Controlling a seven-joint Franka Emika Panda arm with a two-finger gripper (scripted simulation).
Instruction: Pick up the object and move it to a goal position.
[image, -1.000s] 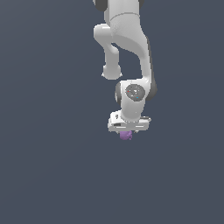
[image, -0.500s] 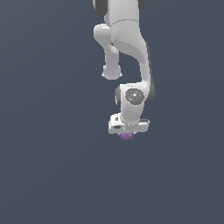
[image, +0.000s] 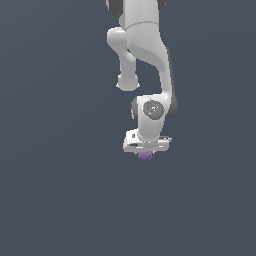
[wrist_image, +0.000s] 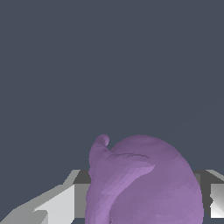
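The object (wrist_image: 144, 183) is judged light and rigid: small next to the gripper (image: 146, 150), smooth matte skin, no sag seen. The rounded, lumpy flanks are likely slippery under flat pads, so hold is best taken across the widest part of the body, not on the stub. The stub looks thin; it should be kept clear of load.

Left to right in the wrist view: pale finger (wrist_image: 57, 203), then the purple body with its little curved stub at the left shoulder, then the second finger, seen only as a sliver. Both fingers are seen tight against the body, so the jaws are read as closed on it.

In the exterior view the object is held between the jaws, protruding just below them, with nothing seen touching it underneath.
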